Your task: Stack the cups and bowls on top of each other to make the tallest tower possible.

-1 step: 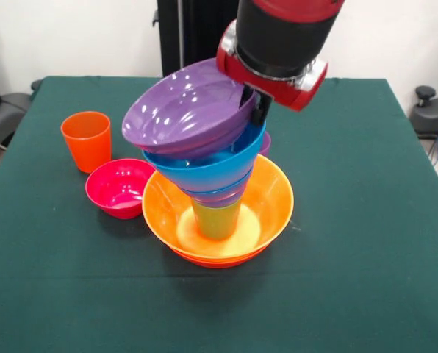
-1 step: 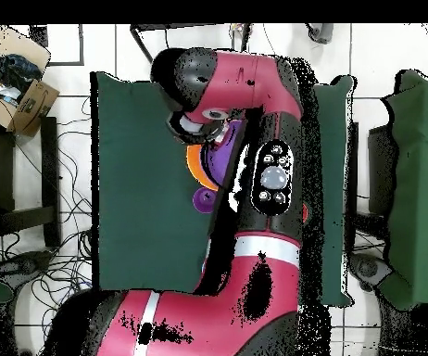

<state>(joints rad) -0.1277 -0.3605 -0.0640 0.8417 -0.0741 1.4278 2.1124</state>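
Left of the tower [image 1: 215, 191] an orange cup [image 1: 86, 140] and magenta bowl [image 1: 120, 187] are left on the desk [image 1: 366, 220]. Atop it, the tilted purple bowl [image 1: 186, 110] is gripped by the gripper [image 1: 259, 107]; released crooked, it could be tipped off.

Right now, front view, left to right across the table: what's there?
orange cup → magenta bowl → tower, standing in the yellow-orange bowl, with the tilted purple bowl on top and the gripper at that bowl's right rim.
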